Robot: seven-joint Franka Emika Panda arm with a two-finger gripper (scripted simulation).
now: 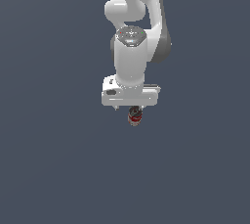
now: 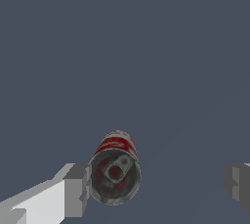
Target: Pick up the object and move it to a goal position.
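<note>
The object is a small can (image 2: 115, 169) with a red-and-white label and a dark metal top with a pull tab. It stands upright on the flat grey floor. In the exterior view the can (image 1: 135, 116) shows just below the white hand. My gripper (image 2: 157, 186) is open, with the jaws wide apart on either side of the can. One grey finger (image 2: 75, 191) is right beside the can's side; I cannot tell if it touches. The other finger (image 2: 238, 184) is far from the can. In the exterior view my gripper (image 1: 131, 107) points straight down and its fingers are mostly hidden.
A plain dark grey floor (image 1: 53, 169) fills both views. The white arm (image 1: 139, 3) rises toward the top of the exterior view. No goal marker shows.
</note>
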